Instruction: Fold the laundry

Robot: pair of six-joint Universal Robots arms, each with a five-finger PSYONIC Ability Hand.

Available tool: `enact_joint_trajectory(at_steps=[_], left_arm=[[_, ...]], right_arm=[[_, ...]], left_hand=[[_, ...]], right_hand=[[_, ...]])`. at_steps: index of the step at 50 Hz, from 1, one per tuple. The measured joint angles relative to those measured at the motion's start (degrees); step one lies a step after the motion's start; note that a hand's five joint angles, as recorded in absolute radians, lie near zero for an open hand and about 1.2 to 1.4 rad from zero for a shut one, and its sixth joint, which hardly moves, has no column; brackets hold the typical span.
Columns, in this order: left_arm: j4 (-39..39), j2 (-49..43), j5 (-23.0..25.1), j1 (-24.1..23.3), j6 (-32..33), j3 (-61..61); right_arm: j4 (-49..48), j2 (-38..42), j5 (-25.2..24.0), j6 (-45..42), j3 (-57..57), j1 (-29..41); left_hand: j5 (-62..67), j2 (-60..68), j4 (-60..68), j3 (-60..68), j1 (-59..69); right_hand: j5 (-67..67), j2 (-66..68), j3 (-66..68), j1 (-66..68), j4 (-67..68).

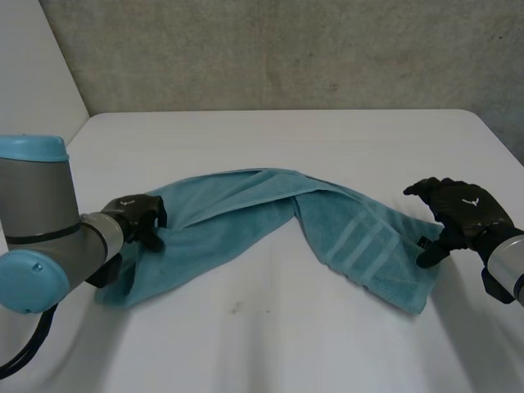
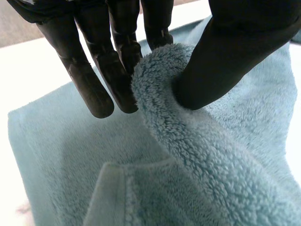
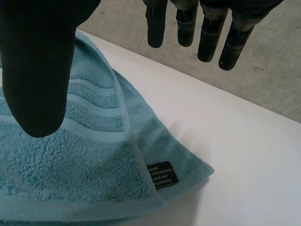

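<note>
A teal towel [image 1: 270, 221] lies twisted across the white table [image 1: 270, 344]. My left hand [image 1: 135, 219] is at the towel's left end. In the left wrist view a raised fold of the towel [image 2: 188, 141] is pinched between the thumb [image 2: 235, 52] and the fingers [image 2: 94, 80]. My right hand [image 1: 458, 213] hovers just past the towel's right end, fingers relaxed and holding nothing. In the right wrist view the striped towel corner [image 3: 94, 160] with a black label [image 3: 162, 175] lies under my right hand, whose thumb [image 3: 37, 70] is above the cloth.
A grey wall [image 1: 286, 49] rises behind the table's far edge. Bare tabletop [image 3: 244, 165] stretches beyond the towel corner and in front of the towel.
</note>
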Motion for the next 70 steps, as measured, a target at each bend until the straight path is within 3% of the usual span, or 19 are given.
enact_joint_trajectory(at_steps=[6, 10, 20, 27, 35, 37, 38, 40, 43, 48, 53, 57, 63, 70], left_arm=[[0.2, 4.0, 0.1, 0.0, 0.1, -1.8], [0.2, 9.8, 0.1, -0.7, 0.6, -4.4], [2.6, 28.8, 0.2, -2.7, 5.5, -13.0], [7.0, 39.7, 0.4, -2.7, 12.4, -18.8], [8.3, 42.1, 0.5, -2.4, 15.0, -21.4], [8.4, 42.1, 0.5, -2.4, 15.0, -21.4], [8.6, 41.8, 0.6, -2.1, 15.0, -21.5], [9.4, 41.4, 0.7, -1.6, 14.9, -21.3], [11.2, 40.6, 0.8, -0.8, 14.9, -20.8], [18.5, 35.1, 0.9, 1.0, 15.2, -16.0], [26.6, 25.7, 0.6, 1.7, 16.5, -3.5], [31.1, 19.6, 0.3, 1.8, 17.3, 8.3], [39.9, 16.1, -0.3, 1.8, 17.4, 17.0], [48.2, 18.2, -0.9, 1.3, 17.6, 5.2]], right_arm=[[5.6, -0.2, 0.0, 0.2, -4.6, 0.0], [14.8, 1.5, -0.1, 0.8, -12.6, 1.0], [31.6, 15.2, -0.2, 7.0, -34.9, 9.5], [35.5, 25.1, -0.2, 11.7, -45.0, 12.2], [35.5, 34.2, 0.2, 15.0, -53.0, 15.5], [35.5, 34.8, 0.5, 15.1, -53.6, 15.8], [35.2, 36.1, 1.5, 15.2, -54.8, 16.5], [34.6, 36.9, 3.0, 15.0, -56.0, 17.0], [33.3, 37.4, 5.7, 14.3, -58.3, 17.4], [30.8, 35.6, 9.7, 11.0, -66.7, 17.6], [24.8, 28.9, 11.7, 7.5, -77.7, 17.4], [17.1, 22.8, 12.3, 6.0, -80.1, 17.4], [4.8, 11.8, 11.9, 2.3, -67.8, 17.5], [1.6, 2.6, 12.0, -3.8, -44.6, 17.6]], left_hand=[[2.8, 4.9, 4.9, 4.9, 1.5], [2.8, 5.0, 4.9, 4.9, 1.5], [2.8, 5.1, 4.9, 5.1, 1.5], [2.8, 5.1, 5.1, 5.2, 1.5], [2.8, 5.2, 5.2, 5.2, 1.5], [2.8, 5.2, 5.2, 5.2, 1.5], [2.8, 5.2, 5.2, 5.3, 1.5], [2.8, 5.2, 5.2, 5.3, 1.5], [2.8, 5.2, 5.2, 5.3, 1.5], [2.8, 5.3, 5.2, 5.3, 1.5], [2.8, 5.3, 5.2, 5.4, 1.5], [2.8, 5.3, 5.2, 5.4, 1.5], [2.8, 5.3, 5.2, 5.4, 1.5], [2.8, 5.3, 5.2, 5.4, 1.5]], right_hand=[[0.0, 0.0, 0.0, 0.0, 0.0], [0.0, 0.0, 0.0, 0.0, 0.0], [0.0, 0.0, 0.0, 0.0, 0.0], [0.0, 0.0, 0.0, 0.0, 0.0], [1.4, 1.9, 2.2, 0.3, 1.0], [5.0, 6.4, 5.9, 4.0, 4.7], [22.3, 24.2, 24.3, 22.2, 23.0], [40.4, 44.0, 43.3, 38.9, 42.1], [51.5, 54.7, 54.5, 44.2, 53.7], [51.9, 54.9, 55.2, 44.2, 54.7], [52.0, 54.9, 55.3, 44.2, 54.7], [52.0, 54.9, 55.3, 44.2, 54.7], [52.5, 54.9, 55.4, 44.2, 54.7], [52.7, 54.9, 55.5, 44.2, 54.9]])
